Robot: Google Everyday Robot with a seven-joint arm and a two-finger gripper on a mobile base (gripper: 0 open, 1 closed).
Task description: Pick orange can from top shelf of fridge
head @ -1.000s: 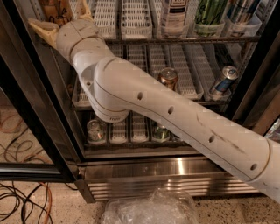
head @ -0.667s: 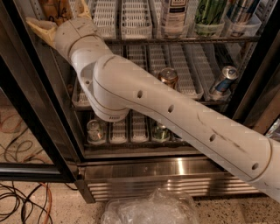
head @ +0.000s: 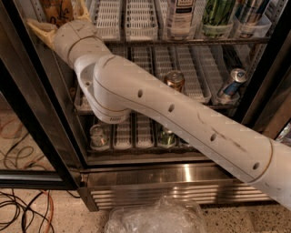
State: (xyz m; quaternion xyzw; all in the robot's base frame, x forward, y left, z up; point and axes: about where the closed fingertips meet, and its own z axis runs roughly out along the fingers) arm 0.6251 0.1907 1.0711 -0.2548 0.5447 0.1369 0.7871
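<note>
The orange can [head: 55, 10] stands at the far left of the top shelf [head: 182, 41] of the fridge [head: 173, 182], cut off by the top of the view. My gripper [head: 57, 13] is at the can, open, with one beige finger [head: 40, 28] to its left and the other finger [head: 83, 10] to its right. The can sits between them. The white arm runs from the lower right up to the top left and hides part of the middle shelf.
White lane trays [head: 141, 20] and bottles [head: 181, 13] fill the top shelf. A copper can [head: 175, 81] and a blue-and-silver can [head: 232, 83] sit on the middle rack, and cans [head: 98, 136] on the bottom one. The black door frame [head: 27, 113] is to the left. Cables [head: 22, 209] and a plastic bag [head: 154, 218] lie on the floor.
</note>
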